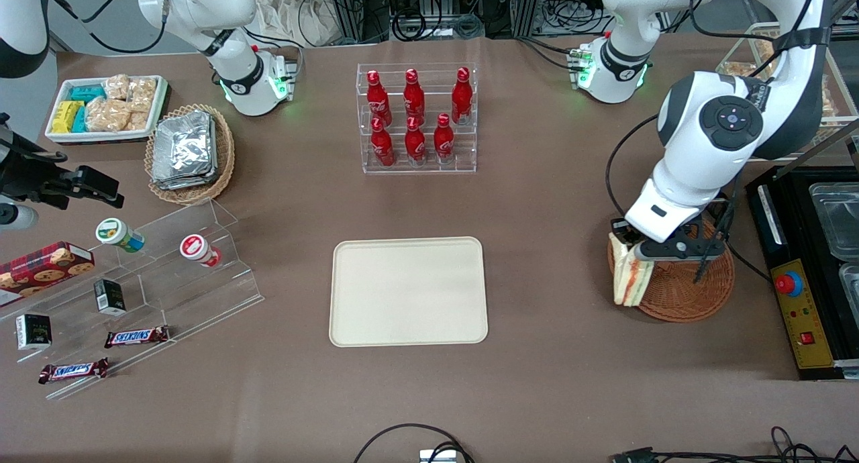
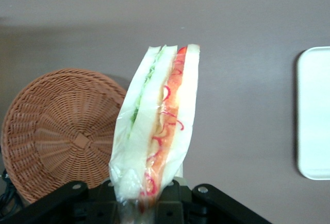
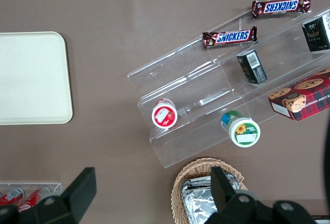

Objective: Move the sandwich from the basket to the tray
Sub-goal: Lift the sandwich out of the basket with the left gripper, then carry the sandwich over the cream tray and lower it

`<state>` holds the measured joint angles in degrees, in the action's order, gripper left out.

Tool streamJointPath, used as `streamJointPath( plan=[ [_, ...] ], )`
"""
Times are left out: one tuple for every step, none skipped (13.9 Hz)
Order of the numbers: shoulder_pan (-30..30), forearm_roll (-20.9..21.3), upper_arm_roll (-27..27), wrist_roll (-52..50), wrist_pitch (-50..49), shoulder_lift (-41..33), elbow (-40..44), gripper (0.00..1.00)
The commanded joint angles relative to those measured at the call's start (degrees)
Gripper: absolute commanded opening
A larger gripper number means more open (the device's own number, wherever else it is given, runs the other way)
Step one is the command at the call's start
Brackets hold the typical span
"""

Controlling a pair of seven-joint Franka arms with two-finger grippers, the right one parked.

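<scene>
Two SNICKERS bars [image 1: 136, 336] lie at the front view's lower left on the clear stepped rack, while at middle right the gripper [image 1: 631, 247], jaws clamped on the wrapped sandwich [image 1: 631, 275], hangs at the basket [image 1: 684, 288] edge nearest the cream tray [image 1: 408, 292].

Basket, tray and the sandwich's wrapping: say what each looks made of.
Basket: woven wicker, reddish-brown, its strands visibly plaited.
Tray: probably plastic; smooth cream matte surface, moulded rim, rounded corners.
Sandwich, held in the claw beside the basket: wrapping looks like thin clear plastic film, glossy and crinkled over soft white bread.
</scene>
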<state>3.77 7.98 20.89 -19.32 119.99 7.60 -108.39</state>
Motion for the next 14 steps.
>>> streamJointPath(
  plan=[
    [-3.1,1.0,1.2,-2.2,-8.5,6.3,11.9,0.14],
    [-4.7,1.1,1.1,-3.3,-10.2,8.1,15.0,0.15],
    [-6.2,1.2,1.1,-5.3,-10.9,9.7,17.4,0.15],
    [-7.7,1.4,1.1,-7.4,-10.9,10.8,18.6,0.15],
    [-9.5,3.5,1.1,-9.9,-10.9,12.2,19.3,0.15],
    [-11.3,5.6,1.1,-13.2,-10.9,13.8,20.5,0.15],
    [-13.1,6.9,1.2,-16.9,-10.9,16.2,22.4,0.15],
    [-15.3,8.0,1.1,-20.3,-10.9,18.7,24.7,0.14],
    [-17.3,9.5,1.1,-23.2,-10.9,21.2,27.1,0.14],
    [-18.7,10.7,1.1,-25.9,-10.9,23.7,29.4,0.14],
    [-19.8,11.2,1.1,-28.0,-10.8,25.9,31.5,0.14],
    [-20.8,11.2,1.1,-28.8,-10.5,27.8,33.2,0.14],
    [-21.8,11.2,1.1,-29.0,-10.3,29.4,34.3,0.14],
    [-23.0,11.3,0.9,-29.8,-10.1,30.6,35.0,0.14]
  ],
)
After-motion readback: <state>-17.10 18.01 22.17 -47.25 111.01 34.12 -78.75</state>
